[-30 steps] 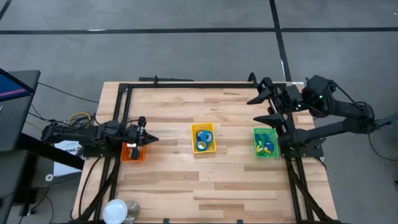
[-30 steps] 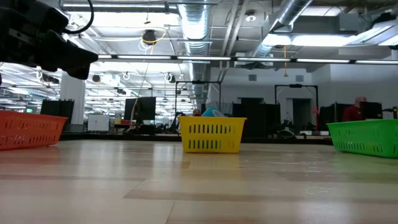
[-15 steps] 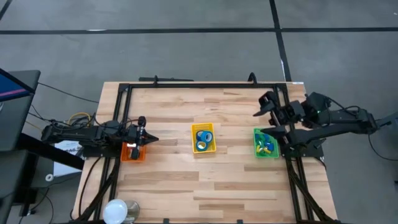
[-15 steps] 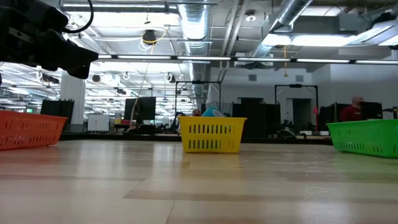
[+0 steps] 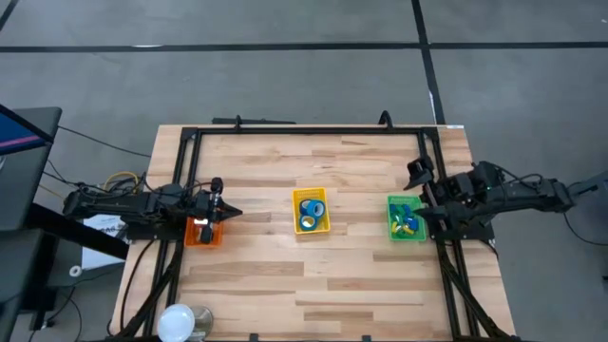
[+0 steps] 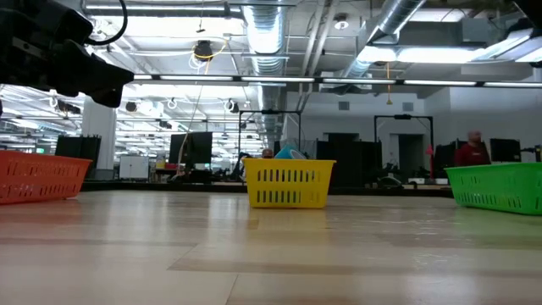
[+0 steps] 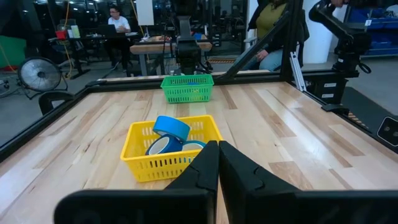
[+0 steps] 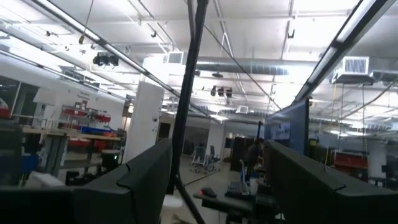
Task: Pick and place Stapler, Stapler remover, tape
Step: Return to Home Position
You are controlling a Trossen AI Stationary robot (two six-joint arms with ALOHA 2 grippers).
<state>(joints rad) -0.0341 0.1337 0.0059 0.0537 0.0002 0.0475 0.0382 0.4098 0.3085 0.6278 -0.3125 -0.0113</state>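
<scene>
Several blue tape rolls [image 5: 309, 211] lie in a yellow basket [image 5: 323, 225] at mid-table; in the left wrist view the rolls [image 7: 169, 130] rise above the yellow basket's wall [image 7: 155, 163]. A green basket [image 5: 421, 236] to the right holds small blue and yellow pieces [image 5: 407, 219]. An orange basket [image 5: 201, 236] stands at the left. My left gripper [image 5: 226, 212] hovers shut over the orange basket, pointing right. My right gripper [image 5: 422, 189] is open at the table's right edge, by the green basket's far right side, holding nothing. No stapler can be made out.
A black frame [image 5: 304, 130] runs around the table's far and side edges. A white round object [image 5: 178, 321] sits at the near left corner. Bare wood [image 5: 313, 285] lies between the baskets and along the near side. People [image 6: 470, 151] are in the room beyond.
My right arm has drawn back from the far right part of the table toward the right edge and the near side, folding down beside the green basket; its gripper stays open. The left arm and the baskets have kept still.
</scene>
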